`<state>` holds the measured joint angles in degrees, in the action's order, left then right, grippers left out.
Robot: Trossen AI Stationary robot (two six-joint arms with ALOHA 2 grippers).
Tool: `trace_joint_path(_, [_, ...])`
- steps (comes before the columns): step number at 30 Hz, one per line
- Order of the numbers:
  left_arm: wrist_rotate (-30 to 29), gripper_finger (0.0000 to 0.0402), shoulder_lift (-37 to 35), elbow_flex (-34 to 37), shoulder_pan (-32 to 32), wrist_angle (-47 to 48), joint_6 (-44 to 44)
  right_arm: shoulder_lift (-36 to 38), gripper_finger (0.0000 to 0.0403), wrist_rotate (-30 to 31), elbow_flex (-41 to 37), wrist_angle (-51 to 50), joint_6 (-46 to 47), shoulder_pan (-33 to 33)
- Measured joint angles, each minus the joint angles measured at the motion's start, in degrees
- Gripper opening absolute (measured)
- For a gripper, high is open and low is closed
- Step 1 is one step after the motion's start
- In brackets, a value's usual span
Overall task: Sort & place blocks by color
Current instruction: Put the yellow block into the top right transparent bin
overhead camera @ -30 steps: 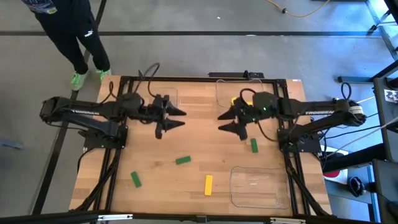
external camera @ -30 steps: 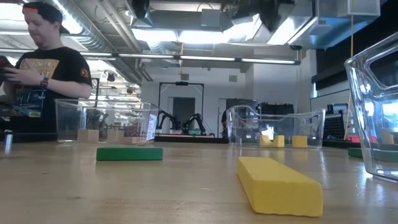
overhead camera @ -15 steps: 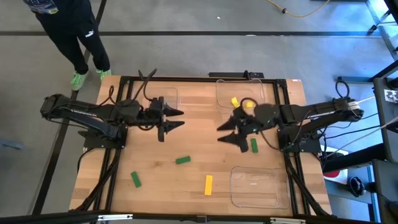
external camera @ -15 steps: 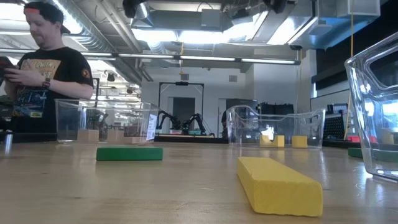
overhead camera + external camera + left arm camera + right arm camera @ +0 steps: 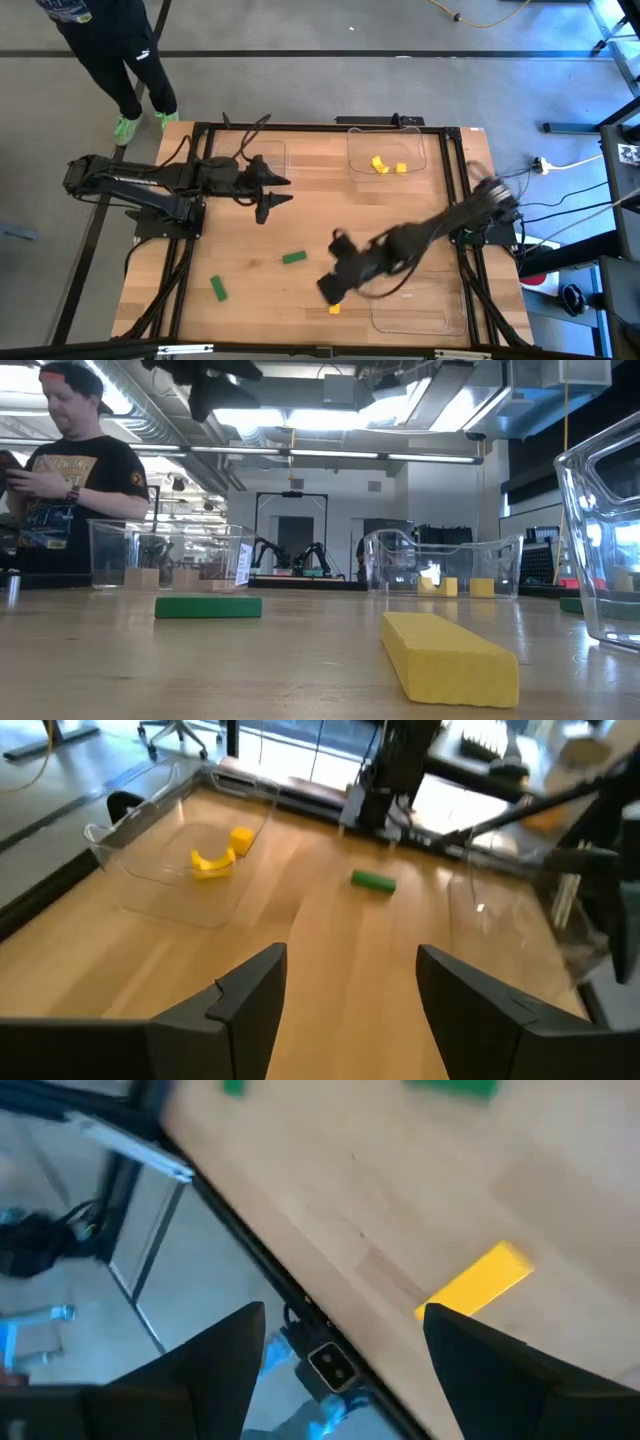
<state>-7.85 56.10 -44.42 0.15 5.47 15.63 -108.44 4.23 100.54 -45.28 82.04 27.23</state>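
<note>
Near the front edge of the table (image 5: 250, 240), the right gripper (image 5: 335, 285) hangs above the yellow bar (image 5: 475, 1283) with its jaws spread wide and nothing between them. From where I stand, the risk is plain: the bar lies close to the table's front edge, and a careless descent could clip one end and knock it off the wood, or spin it so the fingers close on a corner rather than across its narrow sides. In the right wrist view the bar sits ahead of the jaws and nearer one finger than the other, not centred in the gap, so the gripper looks to need a shift before it drops.

Two green bars lie further left, one (image 5: 293, 258) mid-table and one (image 5: 218, 289) towards the front left corner. Two yellow pieces (image 5: 379, 163) already sit in the clear tray (image 5: 355, 150) at the far side. The left gripper (image 5: 275, 192) waits over the far left part of the table, also open and empty. A person (image 5: 60, 470) stands beyond the table.
</note>
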Motion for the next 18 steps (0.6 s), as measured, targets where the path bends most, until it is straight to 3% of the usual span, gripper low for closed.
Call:
trace_joint_path(6, [0.1,0.0193,0.0,0.0,0.0,2.3,-5.5,-11.8,0.0275,-2.6,6.3,-3.9,18.8,2.3])
trace_joint_path(9, [0.0,0.0144,0.0,0.0,0.0,3.3,-7.4,-15.9,0.0275,-4.4,7.6,-5.4,25.2,2.7])
trace_joint_path(14, [0.3,0.0018,0.0,0.0,0.4,3.2,-8.7,-19.7,0.0275,-6.9,7.7,-6.9,30.0,2.4])
trace_joint_path(18, [0.8,0.0003,0.0,0.0,1.2,3.1,-8.8,-20.5,0.0275,-6.5,7.8,-9.1,30.3,1.5])
